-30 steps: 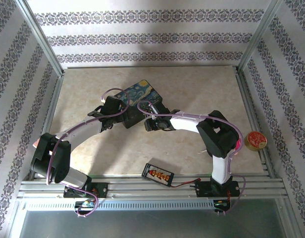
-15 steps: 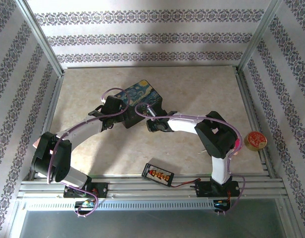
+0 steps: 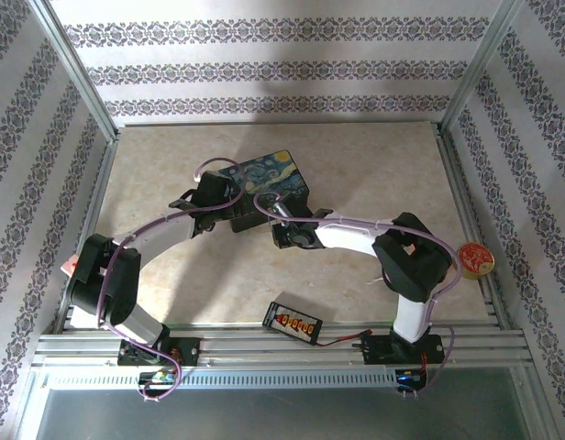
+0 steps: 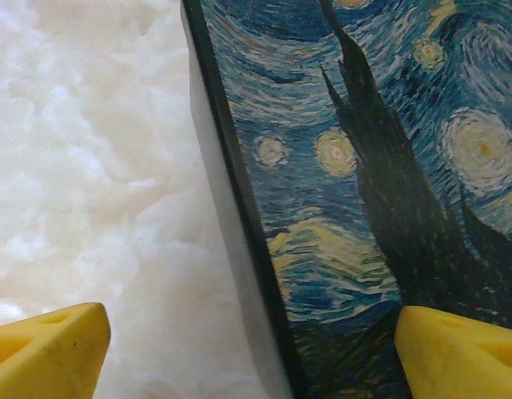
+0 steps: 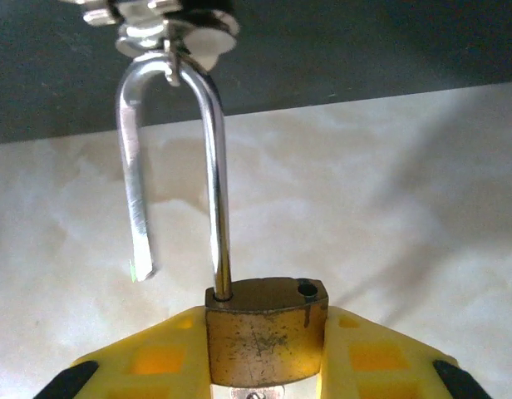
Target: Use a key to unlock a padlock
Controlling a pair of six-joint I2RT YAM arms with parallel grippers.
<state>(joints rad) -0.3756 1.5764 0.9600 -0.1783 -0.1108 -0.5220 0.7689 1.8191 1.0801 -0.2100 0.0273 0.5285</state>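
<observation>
While my right hand (image 5: 266, 359) is clamped on the brass body of the padlock (image 5: 264, 320), its shackle (image 5: 216, 166) stands open: the free end is out of the body, above the desk (image 5: 389, 208), and the bend hooks through the metal hasp (image 5: 169, 25) of the dark box (image 5: 364, 50). My left hand (image 4: 248, 357) is spread wide and holds nothing, one finger over the desk and the other over the box's painted lid.

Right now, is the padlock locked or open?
Open. On the padlock, the shackle has one leg hanging free, clear of the brass body, its hole empty.
</observation>
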